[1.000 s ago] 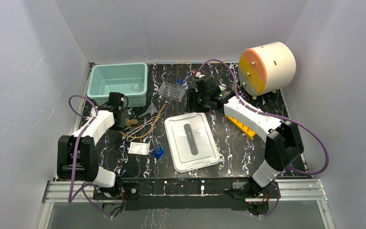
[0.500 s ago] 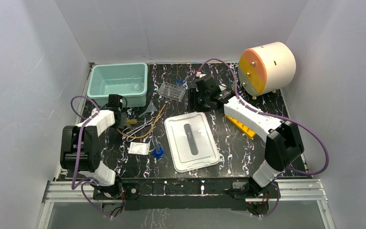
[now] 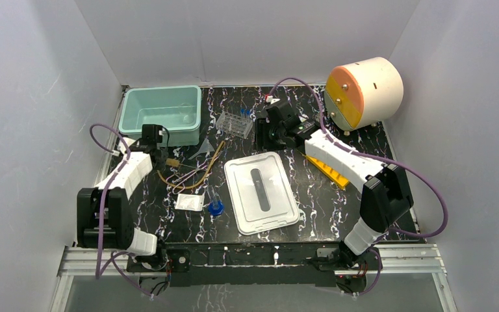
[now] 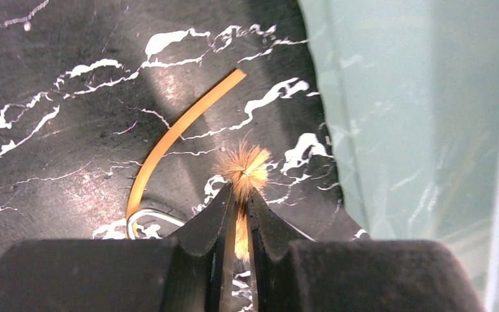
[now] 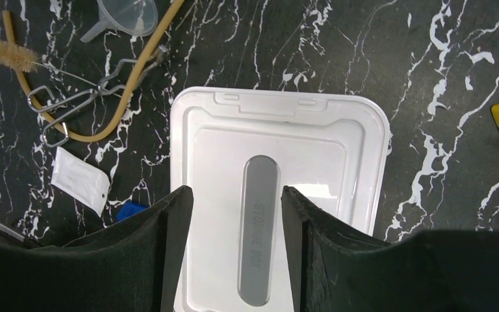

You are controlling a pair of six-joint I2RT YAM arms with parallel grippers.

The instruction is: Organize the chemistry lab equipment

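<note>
Left wrist view: left claw (image 4: 240, 199) clamped shut on tuft end of tan bristle brush (image 4: 244, 168), just beside the wall of the mint-green plastic tub (image 4: 416, 130). Tan rubber tubing (image 4: 169, 134) lies on the black marbled desk (image 4: 52, 84), a bit further from tub. Right wrist view: right claw (image 5: 235, 195) wide open, nothing btwn fingers, above white flat plastic lid (image 5: 344, 156), well apart from tub.

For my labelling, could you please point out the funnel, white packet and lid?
funnel (image 5: 128, 14): right wrist view, cone.
white packet (image 5: 80, 181): right wrist view, middle.
lid (image 5: 260, 188): right wrist view, grey centre strip.
</note>
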